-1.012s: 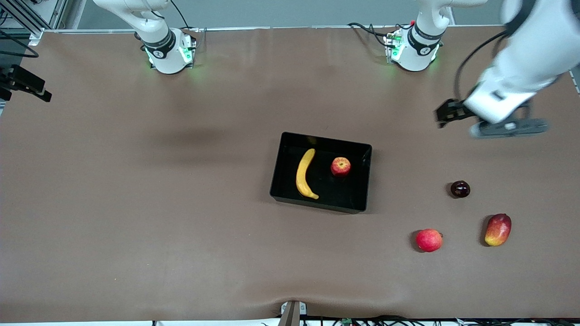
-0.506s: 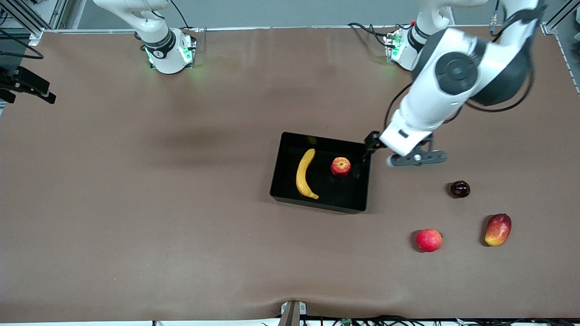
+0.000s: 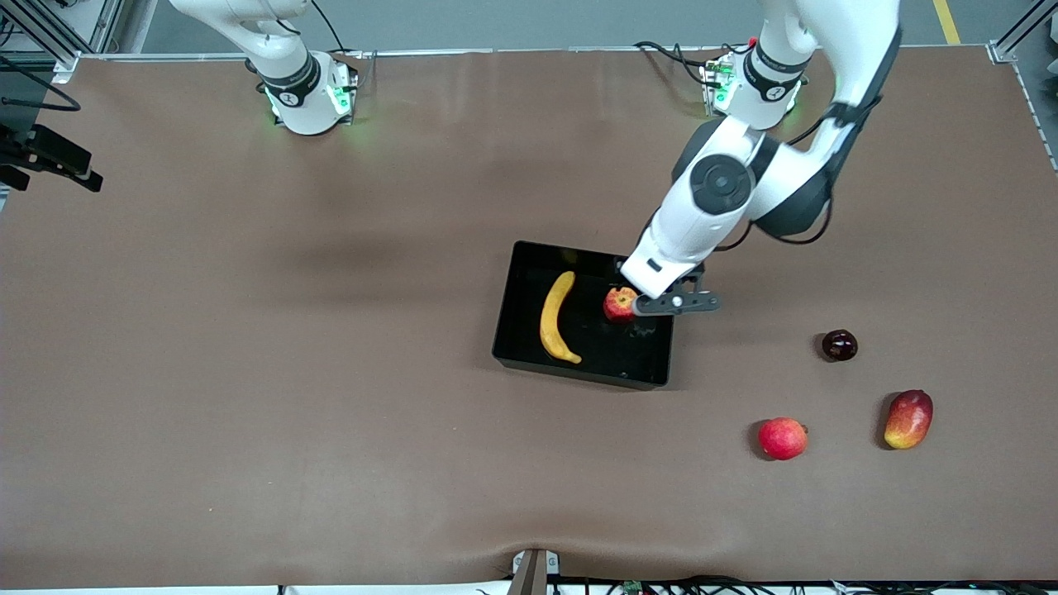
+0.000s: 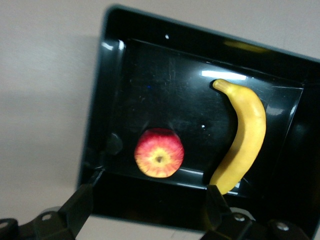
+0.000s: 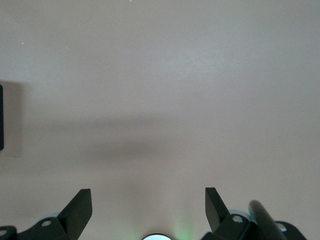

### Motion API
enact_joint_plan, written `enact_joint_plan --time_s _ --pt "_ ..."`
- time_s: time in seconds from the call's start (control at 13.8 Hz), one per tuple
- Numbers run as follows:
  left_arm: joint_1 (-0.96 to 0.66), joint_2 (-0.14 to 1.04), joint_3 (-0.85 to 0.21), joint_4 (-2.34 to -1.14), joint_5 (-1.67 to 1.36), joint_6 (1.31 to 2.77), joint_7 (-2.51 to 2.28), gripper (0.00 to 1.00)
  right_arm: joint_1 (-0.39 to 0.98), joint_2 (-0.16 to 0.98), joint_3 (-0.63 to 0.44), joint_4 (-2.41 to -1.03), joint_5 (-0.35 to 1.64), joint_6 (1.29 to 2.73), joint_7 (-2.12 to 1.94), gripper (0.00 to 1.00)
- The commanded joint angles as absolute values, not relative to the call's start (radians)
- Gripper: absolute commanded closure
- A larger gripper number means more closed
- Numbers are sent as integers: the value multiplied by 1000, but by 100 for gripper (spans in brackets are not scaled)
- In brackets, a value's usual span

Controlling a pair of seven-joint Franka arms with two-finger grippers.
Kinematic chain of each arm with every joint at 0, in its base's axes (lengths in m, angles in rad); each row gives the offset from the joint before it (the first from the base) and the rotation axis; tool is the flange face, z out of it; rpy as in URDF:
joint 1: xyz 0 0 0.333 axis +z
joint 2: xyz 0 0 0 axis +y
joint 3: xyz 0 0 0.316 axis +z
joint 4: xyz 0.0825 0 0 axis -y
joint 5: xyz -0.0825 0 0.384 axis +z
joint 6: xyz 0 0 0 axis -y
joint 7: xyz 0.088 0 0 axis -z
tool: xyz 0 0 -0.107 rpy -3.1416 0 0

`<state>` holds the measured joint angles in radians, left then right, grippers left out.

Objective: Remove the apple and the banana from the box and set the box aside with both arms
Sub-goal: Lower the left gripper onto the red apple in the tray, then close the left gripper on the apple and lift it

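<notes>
Change: the left arm has swung in from its end of the table within the last second; the left gripper (image 4: 150, 207) now hangs over the apple (image 3: 618, 304).
Left fingers: spread wide, empty, above the apple and not touching it.
Meaning: judged, the approach is nearly done; a descent and a close come next.
Apple: in the box (image 3: 529, 258), toward its left-arm end wall.
Banana (image 3: 557, 317): in the box too, lying apart from the apple.
Box: mid-table, not yet moved.
Right gripper (image 5: 149, 210): waits over bare table (image 3: 248, 372), fingers apart, empty.
Around: a pinkish-red fruit (image 3: 782, 438), a mango (image 3: 907, 419) and a dark fruit (image 3: 839, 345) near the left-arm end of the table.
In the way: the box wall just beside the apple leaves one finger little room.
</notes>
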<state>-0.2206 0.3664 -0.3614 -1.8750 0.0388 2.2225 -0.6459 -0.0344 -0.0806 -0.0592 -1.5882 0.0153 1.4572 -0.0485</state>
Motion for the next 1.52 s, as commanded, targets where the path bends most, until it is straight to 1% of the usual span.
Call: enact_joint_plan --time_s 0.0,0.14,0.29,0.58,0.72,1.01,1.08,1.16,1.23,1.3,1.37,1.45 --pt "-242 434 -357 -1867 55 2282 -693 0 -51 -55 -60 -1551 29 1450 -58 0" --pt "-244 486 -359 -1865 93 2325 -745 0 -51 -55 -60 -1551 31 1451 -58 0" --pt "-250 526 -357 -1865 115 2335 -753 0 -48 -55 -60 -1551 31 1451 -57 0" --pt "-253 557 -357 -1865 179 2335 -790 0 -51 -48 -60 -1551 31 1451 -58 0" --pt "-258 569 -357 -1865 208 2333 -808 0 -45 -17 -60 -1549 29 1450 -61 0" --pt "-276 583 -357 -1867 212 2330 -839 0 -44 -17 -60 -1549 29 1450 -66 0" --pt "-276 583 -357 -1865 212 2329 -839 11 -44 -17 -60 -1549 29 1450 -67 0" --pt "-276 583 -357 -1864 212 2327 -839 30 -43 -17 -60 -1549 29 1448 -66 0" --pt "-273 581 -357 -1861 212 2324 -838 57 -41 -17 -60 -1549 29 1448 -66 0" --pt "-270 577 -354 -1858 212 2324 -833 77 -40 -17 -60 -1549 29 1447 -66 0" --pt "-267 574 -351 -1849 212 2319 -828 94 -40 -17 -60 -1549 28 1447 -66 0" --pt "-264 572 -351 -1833 212 2307 -827 100 -41 -17 -60 -1549 29 1447 -66 0"
